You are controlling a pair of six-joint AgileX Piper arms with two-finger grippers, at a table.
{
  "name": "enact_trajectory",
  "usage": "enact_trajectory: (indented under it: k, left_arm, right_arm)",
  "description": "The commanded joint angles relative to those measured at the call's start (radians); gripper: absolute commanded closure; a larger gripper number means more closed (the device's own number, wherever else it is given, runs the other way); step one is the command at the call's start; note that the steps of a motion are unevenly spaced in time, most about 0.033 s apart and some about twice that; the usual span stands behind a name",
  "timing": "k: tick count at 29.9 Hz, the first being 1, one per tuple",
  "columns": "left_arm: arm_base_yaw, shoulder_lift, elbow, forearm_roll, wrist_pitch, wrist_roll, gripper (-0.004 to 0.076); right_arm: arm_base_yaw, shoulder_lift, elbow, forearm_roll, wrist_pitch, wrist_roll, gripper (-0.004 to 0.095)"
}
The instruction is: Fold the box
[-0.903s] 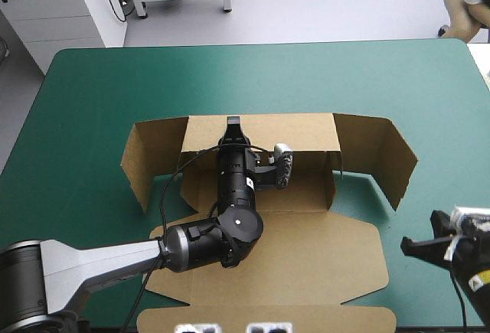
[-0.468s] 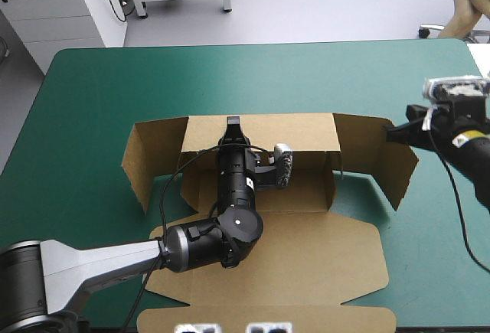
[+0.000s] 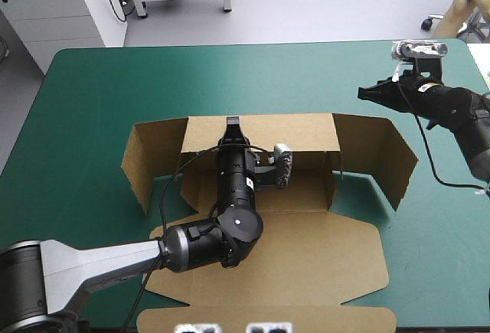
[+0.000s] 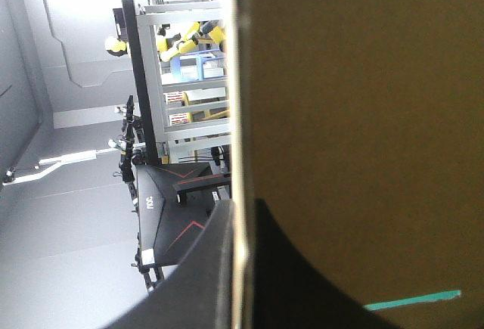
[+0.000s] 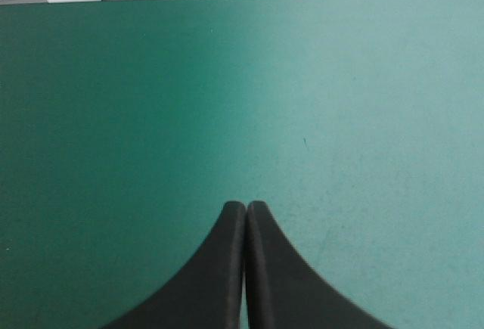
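Box [image 3: 306, 249] lies in the middle of the teal-green table [image 3: 92, 103], towards the near edge, and from where I stand it looks about half built. The far wall [image 3: 291, 130] is up. The left wing [image 3: 149, 153] and right wing [image 3: 383, 153] stand at its two ends, splayed outward rather than tucked in. The broad near panel is flat on the cover. My guess is that the wings have yet to be swung in and locked, and nothing near the front looks properly raised.

The left gripper [image 3: 232, 124] is clamped on the top edge of the far wall left of its middle. The right gripper [image 3: 367, 93] hangs over bare cover beyond the right wing, towards the far right corner, well apart from the board.

The high view gives the whole layout, but it cannot show me how either pair of fingers stands. The left wrist view does: the board's pale edge runs straight down between the two black fingers, one on each face, and brown board [image 4: 363, 117] fills one side of that view. The right wrist view shows that arm's fingers pressed together in a point [image 5: 246, 206] with nothing between them and only teal-green cover ahead. No board appears in it at all.
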Motion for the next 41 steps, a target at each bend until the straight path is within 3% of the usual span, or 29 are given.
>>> enact_trajectory:
  k: [1, 13, 19, 21, 30, 34, 41]
  left_arm:
    - [-0.005, -0.048, -0.025, 0.055, 0.054, -0.013, 0.0732]
    - [-0.005, -0.048, -0.025, 0.055, 0.053, -0.013, 0.0732]
    - [-0.005, -0.048, -0.025, 0.055, 0.057, -0.013, 0.0732]
    - [-0.005, -0.048, -0.025, 0.055, 0.058, -0.013, 0.0732]
    - [-0.005, -0.048, -0.025, 0.055, 0.058, -0.013, 0.0732]
    - [-0.005, -0.048, -0.025, 0.055, 0.058, -0.013, 0.0732]
    - [-0.005, -0.048, -0.025, 0.055, 0.058, -0.013, 0.0732]
  right_arm:
    - [0.004, 0.013, -0.039, 0.047, -0.002, -0.011, 0.0928]
    - [0.004, 0.023, -0.037, 0.107, 0.373, -0.083, 0.0928]
    - [0.004, -0.028, 0.007, 0.124, 0.467, -0.143, 0.0928]
    - [0.004, -0.087, 0.089, 0.175, 0.44, -0.204, 0.0928]
    - [0.004, -0.368, 0.529, 0.588, 0.094, -0.691, 0.0928]
    - [0.004, -0.389, 0.587, 0.671, 0.079, -0.796, 0.0928]
    - [0.004, -0.389, 0.587, 0.656, 0.11, -0.81, 0.0925]
